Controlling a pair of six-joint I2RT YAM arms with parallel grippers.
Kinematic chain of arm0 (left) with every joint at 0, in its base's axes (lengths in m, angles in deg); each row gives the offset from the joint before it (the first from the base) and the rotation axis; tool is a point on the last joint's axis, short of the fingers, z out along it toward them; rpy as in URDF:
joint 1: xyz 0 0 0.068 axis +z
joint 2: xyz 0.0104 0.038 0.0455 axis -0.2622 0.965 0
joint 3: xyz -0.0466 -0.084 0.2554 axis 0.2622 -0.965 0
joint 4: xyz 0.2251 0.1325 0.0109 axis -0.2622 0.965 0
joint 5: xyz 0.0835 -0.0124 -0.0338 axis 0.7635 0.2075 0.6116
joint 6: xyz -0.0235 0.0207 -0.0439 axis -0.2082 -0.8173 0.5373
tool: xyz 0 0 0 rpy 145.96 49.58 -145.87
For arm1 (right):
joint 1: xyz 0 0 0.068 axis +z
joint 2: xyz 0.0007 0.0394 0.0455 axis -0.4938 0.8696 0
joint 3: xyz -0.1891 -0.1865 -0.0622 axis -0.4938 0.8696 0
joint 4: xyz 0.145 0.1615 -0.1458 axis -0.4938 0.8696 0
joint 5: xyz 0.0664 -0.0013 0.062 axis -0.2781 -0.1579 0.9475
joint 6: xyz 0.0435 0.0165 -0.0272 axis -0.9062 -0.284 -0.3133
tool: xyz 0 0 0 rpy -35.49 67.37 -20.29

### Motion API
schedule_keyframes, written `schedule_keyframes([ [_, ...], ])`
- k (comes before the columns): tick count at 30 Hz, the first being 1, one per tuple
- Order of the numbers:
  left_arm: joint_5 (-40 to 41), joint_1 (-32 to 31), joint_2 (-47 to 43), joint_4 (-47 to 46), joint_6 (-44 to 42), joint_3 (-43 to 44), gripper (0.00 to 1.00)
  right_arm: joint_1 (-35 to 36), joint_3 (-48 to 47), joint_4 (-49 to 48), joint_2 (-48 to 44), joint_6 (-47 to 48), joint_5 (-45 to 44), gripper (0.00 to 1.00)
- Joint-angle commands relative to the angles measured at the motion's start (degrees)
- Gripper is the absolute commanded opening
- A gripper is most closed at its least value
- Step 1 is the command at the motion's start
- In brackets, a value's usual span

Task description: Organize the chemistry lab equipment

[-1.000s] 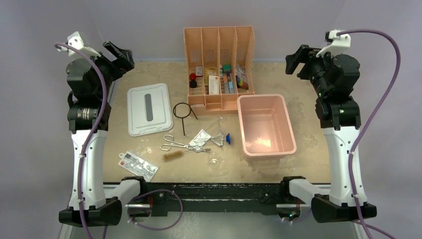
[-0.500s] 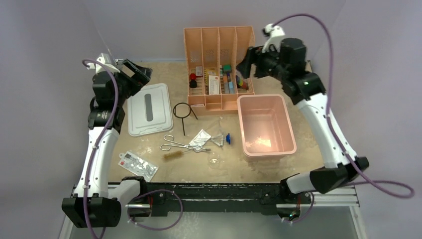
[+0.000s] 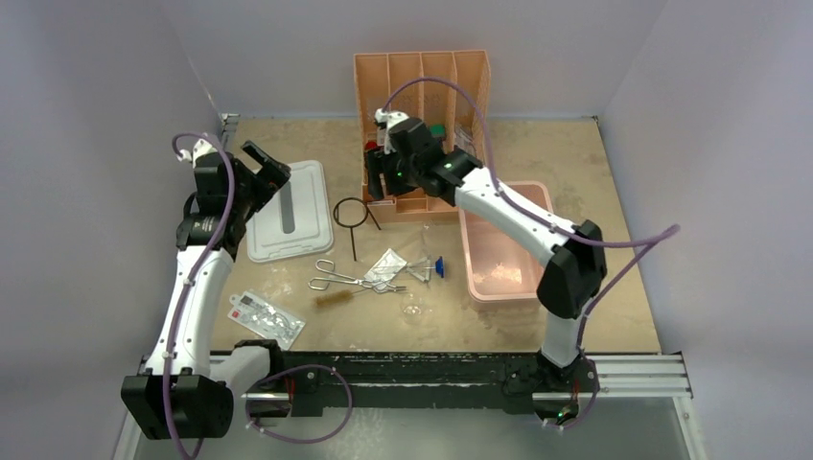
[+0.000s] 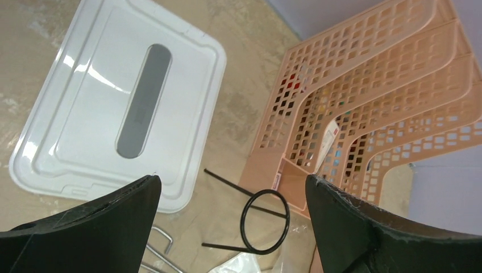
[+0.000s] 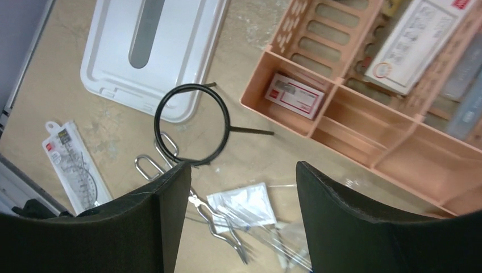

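From above, the left claw (image 3: 266, 171) hangs spread over the white lid (image 3: 312, 220). The wire ring (image 3: 354, 230) lies on the table (image 3: 575, 153) to its right. The left wrist view frames that ring below the claw's gap. In the right wrist view, the right claw (image 5: 239, 222) gapes empty, with the ring lying just left and the tongs (image 5: 210, 219) beneath.

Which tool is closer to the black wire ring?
Right. The right tool hovers just beyond the ring, by the organizer; the left tool hangs farther off, over the white lid.

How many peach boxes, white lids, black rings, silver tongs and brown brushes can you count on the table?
Peach boxes: 2 (divided organizer, open bin)
White lid: 1
Black wire ring: 1
Steel tongs: 1
Brown brush: 1
Total: 6
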Motion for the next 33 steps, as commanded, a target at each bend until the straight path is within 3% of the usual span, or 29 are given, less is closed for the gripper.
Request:
schedule_keyframes([
  [1,0.90,-0.12,-1.49,0.92,1.07,-2.13,0.98,3.67,-6.13,-3.47,4.77,-3.36,-7.14,0.67],
  [8,1.71,-0.16,-0.77,1.17,0.43,-1.68,0.97,5.64,-11.55,0.35,12.75,-7.68,-14.35,0.54],
  [26,-0.57,-0.15,3.52,2.16,-1.90,0.35,0.96,6.42,-11.67,0.57,19.04,-4.19,-6.99,0.36],
  [33,-0.48,-0.16,3.78,2.32,-1.85,0.58,0.95,6.99,-12.56,0.47,19.24,-0.28,-6.53,0.15],
])
